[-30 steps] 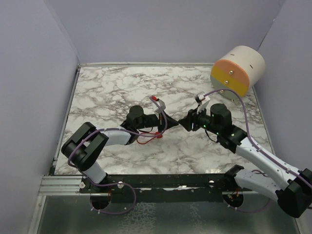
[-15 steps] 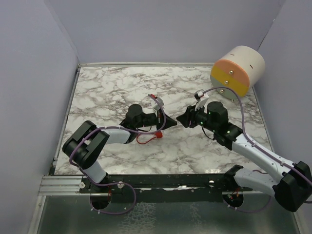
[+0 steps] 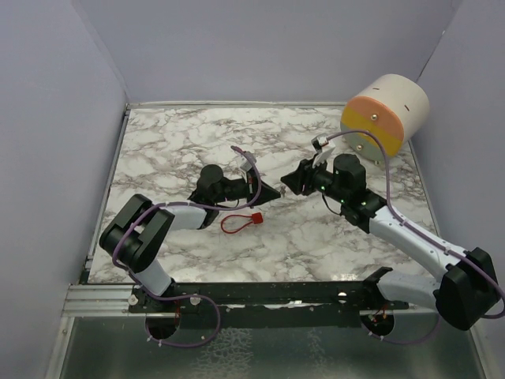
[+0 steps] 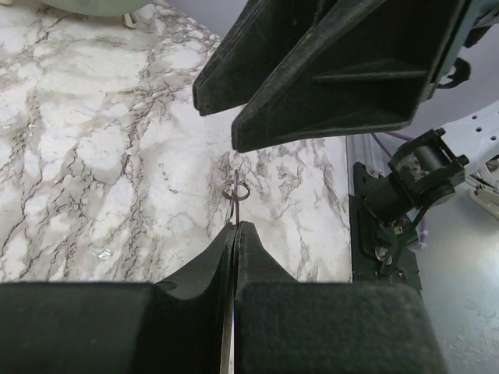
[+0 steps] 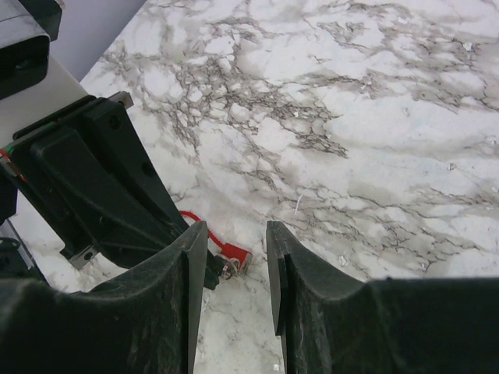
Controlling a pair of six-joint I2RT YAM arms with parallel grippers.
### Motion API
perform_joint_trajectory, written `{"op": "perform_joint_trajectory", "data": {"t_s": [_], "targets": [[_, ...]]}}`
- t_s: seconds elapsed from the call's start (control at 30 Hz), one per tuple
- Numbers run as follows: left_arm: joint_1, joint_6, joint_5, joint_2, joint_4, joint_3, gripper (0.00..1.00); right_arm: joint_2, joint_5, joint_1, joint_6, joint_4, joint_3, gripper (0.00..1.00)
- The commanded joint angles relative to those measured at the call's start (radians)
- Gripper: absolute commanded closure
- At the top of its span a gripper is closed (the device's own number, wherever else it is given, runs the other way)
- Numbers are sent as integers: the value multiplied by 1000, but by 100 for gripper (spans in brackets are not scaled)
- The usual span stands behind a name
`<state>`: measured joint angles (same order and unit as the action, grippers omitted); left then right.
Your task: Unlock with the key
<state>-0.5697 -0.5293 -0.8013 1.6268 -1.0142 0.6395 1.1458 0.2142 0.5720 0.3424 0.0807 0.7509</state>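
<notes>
Metal and thin, the key (image 4: 234, 209) is seen edge-on in the left wrist view, with a small ring (image 4: 236, 190) at its tip. It is pinched in the left claw (image 4: 235, 227), whose fingers are pressed together on it. The key is held above the marble surface (image 3: 181, 142), near the middle of the scene. The right claw (image 3: 287, 181) is positioned just right of the left claw, tip facing tip, and its fingers (image 5: 274, 273) are held apart with nothing between them. In the left wrist view these fingers are seen just beyond the key ring, not touching it. A red padlock (image 3: 256, 219) with a red cable loop (image 3: 231, 226) is laid on the surface, nearer than both claws and untouched. A cream, orange and yellow drum (image 3: 384, 115) is set on its side at the far right corner.
</notes>
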Motion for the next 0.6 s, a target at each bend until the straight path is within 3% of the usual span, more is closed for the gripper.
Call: {"op": "perform_joint_trajectory", "data": {"t_s": [0.0,0.57], "targets": [[29,-75,-82,3,-100,17,100,47,78,-22,-7,89,32,64],[71,-128,-114,38,-117,29,100,101,287,-103,20,208,11,65]]}}
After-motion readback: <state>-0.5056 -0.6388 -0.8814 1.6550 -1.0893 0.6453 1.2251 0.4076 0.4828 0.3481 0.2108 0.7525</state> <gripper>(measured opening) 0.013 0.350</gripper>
